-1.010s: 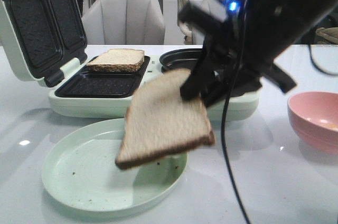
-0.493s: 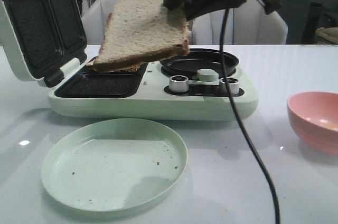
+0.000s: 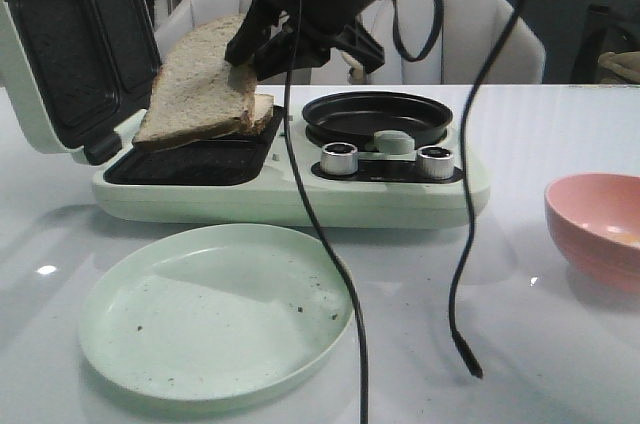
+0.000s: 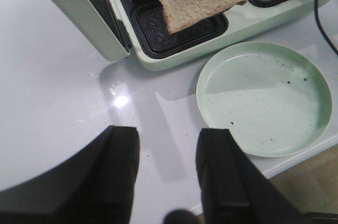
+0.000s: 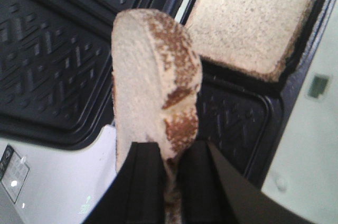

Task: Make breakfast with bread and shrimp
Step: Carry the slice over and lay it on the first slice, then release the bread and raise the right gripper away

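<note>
Once higher, bread slice (image 3: 195, 84) (tilted) lowered.

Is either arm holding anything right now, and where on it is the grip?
The right gripper pinches a bread slice by one crust edge. The left gripper holds nothing, jaws apart.

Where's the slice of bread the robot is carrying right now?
In the front view, the slice is pinched in the right gripper, tilted over the sandwich maker's empty near well, just in front of the other slice.

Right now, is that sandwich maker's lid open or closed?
Open. The lid stands tilted back, its dark grid plates facing forward, and the tray below lies exposed, with the gripped slice hanging above it.
</note>
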